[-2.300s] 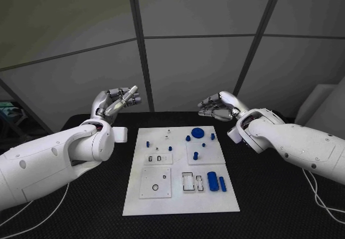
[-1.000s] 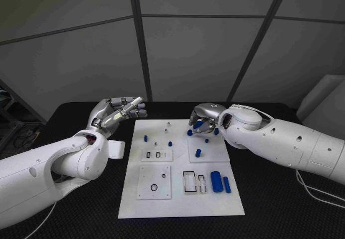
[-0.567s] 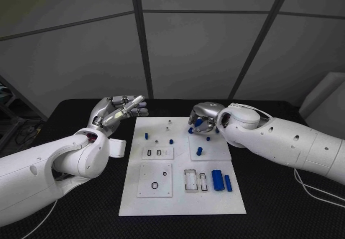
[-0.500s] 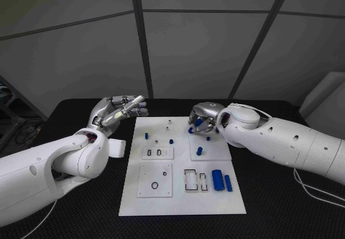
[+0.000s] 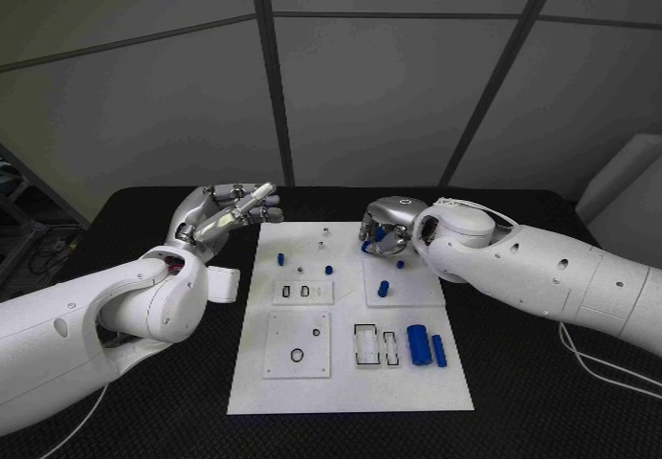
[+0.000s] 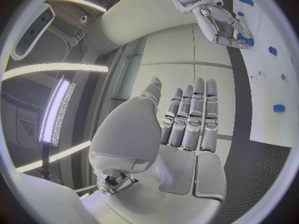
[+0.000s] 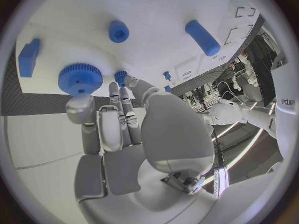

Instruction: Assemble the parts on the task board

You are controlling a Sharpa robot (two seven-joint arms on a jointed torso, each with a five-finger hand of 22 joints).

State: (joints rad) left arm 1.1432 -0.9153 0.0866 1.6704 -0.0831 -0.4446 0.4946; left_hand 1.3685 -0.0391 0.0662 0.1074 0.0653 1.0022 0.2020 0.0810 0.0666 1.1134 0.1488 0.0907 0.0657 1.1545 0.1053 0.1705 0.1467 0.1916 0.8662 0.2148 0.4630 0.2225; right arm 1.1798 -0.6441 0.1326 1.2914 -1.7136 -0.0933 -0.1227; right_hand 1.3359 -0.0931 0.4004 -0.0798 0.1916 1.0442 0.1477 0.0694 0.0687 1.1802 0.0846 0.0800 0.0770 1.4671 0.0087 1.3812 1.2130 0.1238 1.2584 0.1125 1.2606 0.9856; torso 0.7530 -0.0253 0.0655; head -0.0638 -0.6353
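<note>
Fingers [image 7: 118,92] of the right hand [image 5: 387,229] curl down at a blue gear [image 7: 80,78] near the far edge of the white board [image 5: 345,387]; grip unclear. Close squarely on its rim before lifting. Beyond the board's far left corner, the left hand [image 5: 224,214] hangs open, empty, above the counter [image 5: 165,402].

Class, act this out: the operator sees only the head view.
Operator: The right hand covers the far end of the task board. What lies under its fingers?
Observer: The right wrist view shows a large blue gear flat on the task board, beside the right hand.
Operator: Is it gripped?
Observer: No, it lies free. A small blue gear sits at the tips of the fingers; contact is unclear.
Operator: And the left hand?
Observer: The left wrist view shows the left hand with straight fingers, holding nothing.
</note>
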